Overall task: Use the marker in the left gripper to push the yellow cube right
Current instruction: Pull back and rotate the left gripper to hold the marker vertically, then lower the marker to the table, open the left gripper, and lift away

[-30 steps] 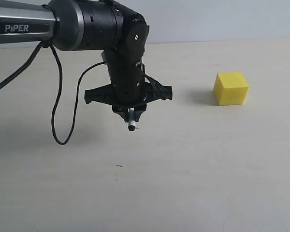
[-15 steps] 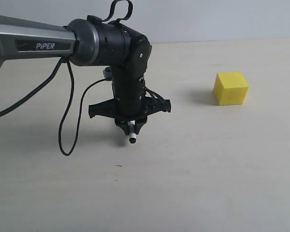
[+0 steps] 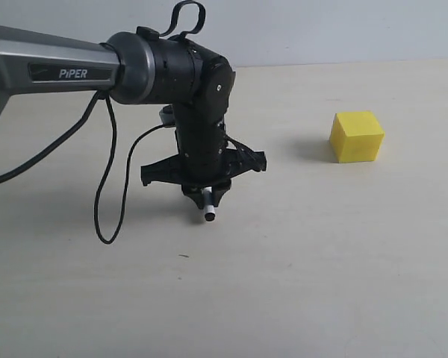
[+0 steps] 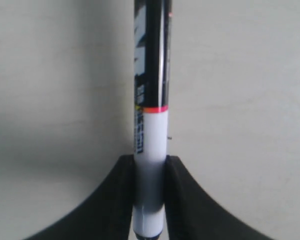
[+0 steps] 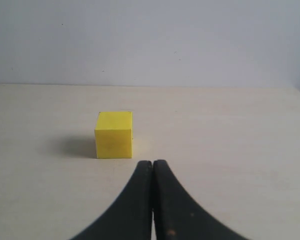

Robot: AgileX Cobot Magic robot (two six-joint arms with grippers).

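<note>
Left end effector pinches the marker over a beige tabletop, pale wall behind.

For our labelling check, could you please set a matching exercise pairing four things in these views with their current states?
Things:
1. marker
2. yellow cube
3. right gripper
4. black cable

States:
A. shut, holding nothing
B. hanging in a loop below the arm
C. alone on the table, untouched
D. clamped in the left gripper

Pairs: 1-D, 2-C, 3-A, 4-B.
</note>
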